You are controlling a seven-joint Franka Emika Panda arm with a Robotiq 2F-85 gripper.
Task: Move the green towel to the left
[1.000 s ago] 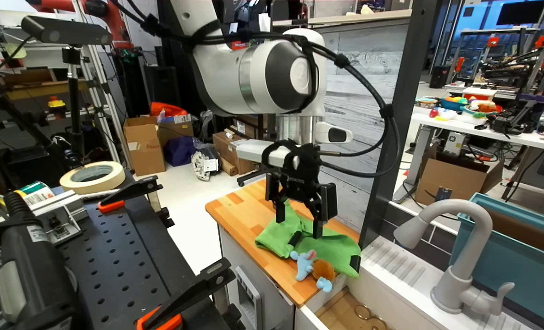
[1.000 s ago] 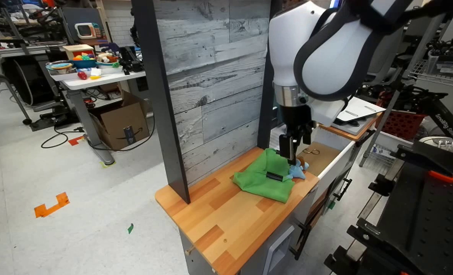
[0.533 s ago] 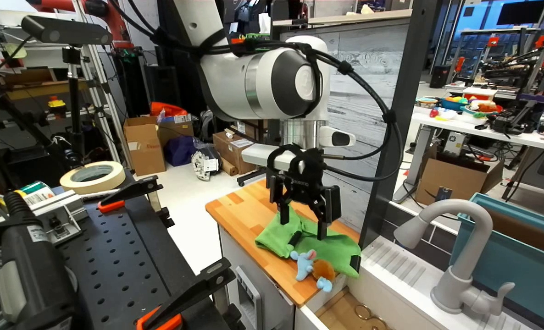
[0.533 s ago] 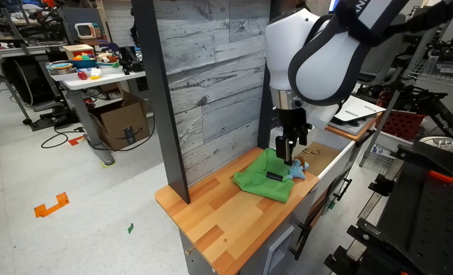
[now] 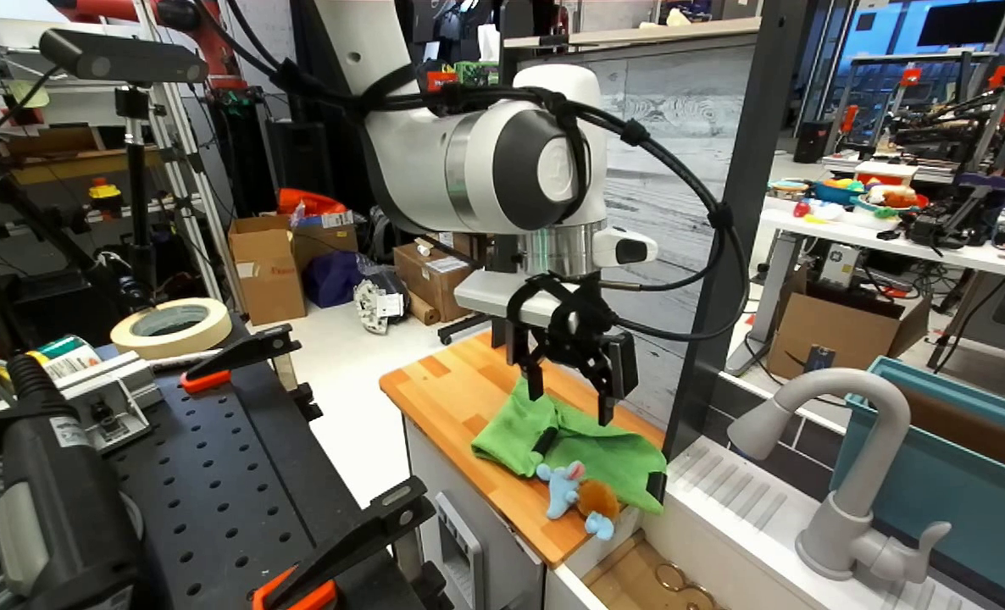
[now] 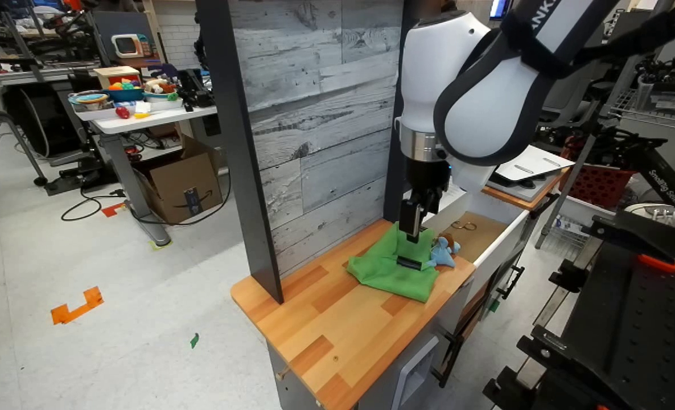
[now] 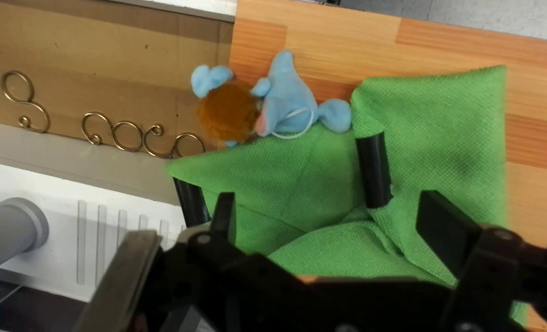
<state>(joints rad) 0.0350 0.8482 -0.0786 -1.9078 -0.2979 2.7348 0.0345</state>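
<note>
Over to my left, in an exterior view, a roll of masking tape (image 5: 176, 344) sits on a black perforated bench (image 5: 214, 474). Past a strip of pale floor (image 5: 354, 373) comes the butcher-block tabletop (image 5: 435, 385), its left stretch bare wood, open room right up to the green towel (image 5: 594, 449). That towel lies loosely folded on it, long axis running roughly along the tabletop's length. Its squared, doubled end points toward the bare wood; the tapering end points toward the white sink (image 5: 697, 542) and pokes out past the tabletop's edge. The gripper (image 5: 570, 405) hangs over the towel, released, fingers spread well apart. A blue-and-brown plush toy (image 5: 562, 491) nestles against the towel's near side, partly beyond that same edge. Gray planking (image 5: 672, 161) rises behind, and farther right, past the sink, I see a gray faucet (image 5: 874, 466) and a teal bin (image 5: 960, 504).
</note>
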